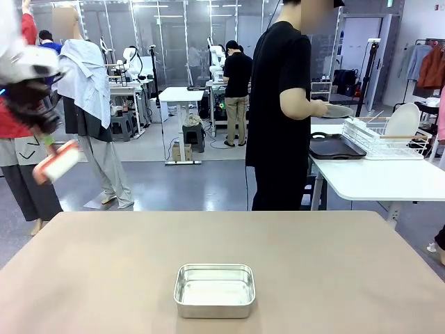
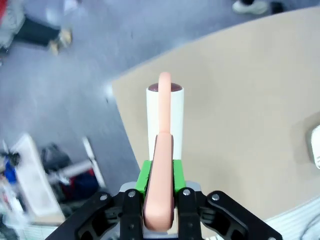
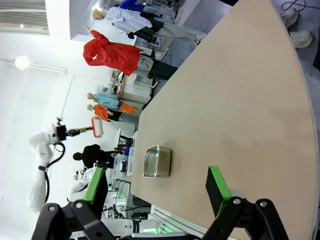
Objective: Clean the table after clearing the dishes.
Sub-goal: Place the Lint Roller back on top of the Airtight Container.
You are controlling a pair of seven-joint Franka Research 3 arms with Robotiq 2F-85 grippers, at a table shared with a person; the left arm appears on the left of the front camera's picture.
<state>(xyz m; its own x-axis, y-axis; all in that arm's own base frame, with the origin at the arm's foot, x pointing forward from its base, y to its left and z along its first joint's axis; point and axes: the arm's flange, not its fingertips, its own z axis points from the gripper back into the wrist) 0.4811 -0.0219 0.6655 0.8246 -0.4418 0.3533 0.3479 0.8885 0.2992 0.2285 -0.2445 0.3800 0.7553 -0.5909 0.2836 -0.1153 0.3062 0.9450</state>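
Observation:
The beige table (image 1: 313, 264) is bare apart from a small steel pan (image 1: 214, 289). My left gripper (image 1: 46, 133) hangs blurred above the table's far left corner, shut on the pink handle (image 2: 161, 170) of a lint roller (image 1: 57, 161) whose white roll (image 2: 165, 117) points out over the table edge (image 2: 125, 115). My right gripper (image 3: 157, 182) stands open over the table (image 3: 235, 100) with nothing between its fingers. Of the dishes, the person in black holds one plate (image 1: 337, 110) at the white side table; another plate (image 1: 403, 120) stands in the wire rack, beside a dark tray (image 1: 336, 147).
The steel pan (image 3: 157, 161) lies ahead of my right gripper, and its rim (image 2: 316, 145) shows at the edge of the left wrist view. The white side table (image 1: 375, 177) with the wire rack (image 1: 379, 138) stands at the far right. The person (image 1: 278, 118) stands behind the table's far edge.

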